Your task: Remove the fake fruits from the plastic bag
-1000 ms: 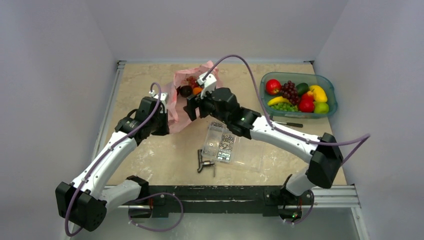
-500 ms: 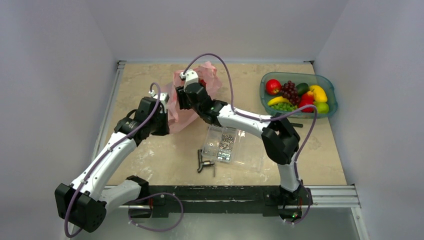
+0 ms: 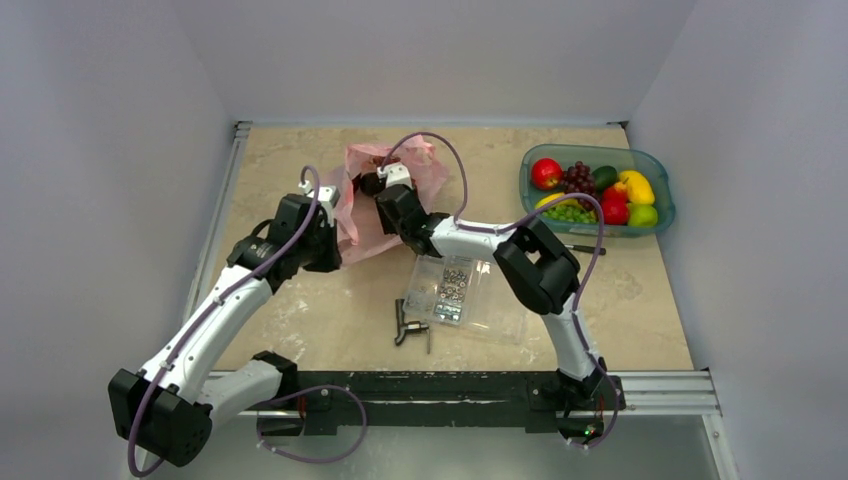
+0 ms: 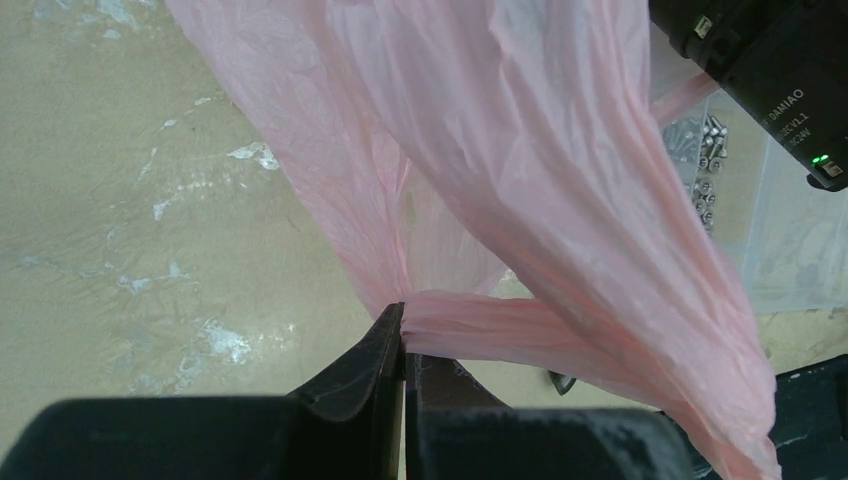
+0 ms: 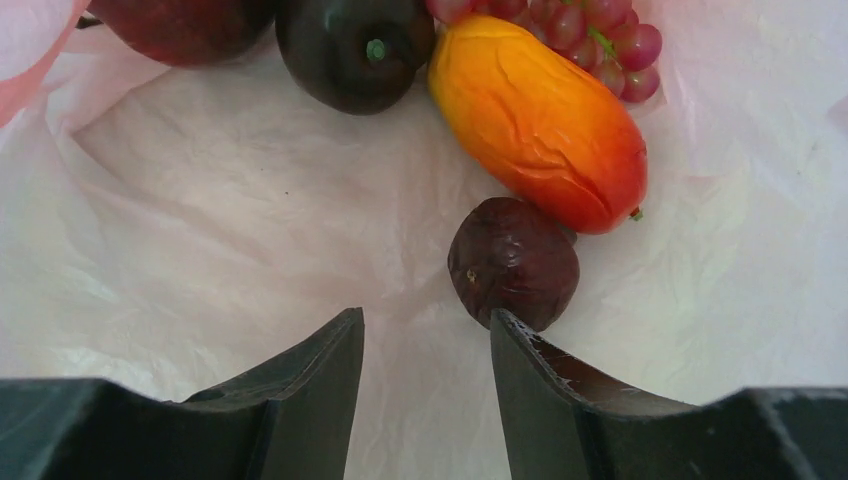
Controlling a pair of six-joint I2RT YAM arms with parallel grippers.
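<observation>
Reaching into the plastic bag point(image 3: 350, 222), the right gripper point(image 5: 425, 322) is sitting with its jaws spread and nothing between them. The closest of the fake fruits is a dark wrinkly round fruit point(image 5: 513, 262), lying just off the right finger at center-right of the wrist frame.

To do this bit well, I'd be nudging right so the jaws are straddling that fruit. Then I'd be going in low and closing gently, so it isn't squirting away on the slick film or getting pinched together with it.

The left gripper point(image 4: 403, 325) is clamping a bunched pink edge at lower middle of its view, seemingly propping the mouth open.

The right wrist cam is showing what the top view is barely catching: the orange oval piece point(image 5: 540, 125), the grape bunch point(image 5: 585, 35), a dark glossy fruit point(image 5: 355, 45) and the red apple point(image 5: 170, 25) along the top edge. The top view is giving the layout instead, with the bag lying at upper center of the table point(image 3: 330, 320) and a teal tub point(image 3: 598, 149) at upper right.
</observation>
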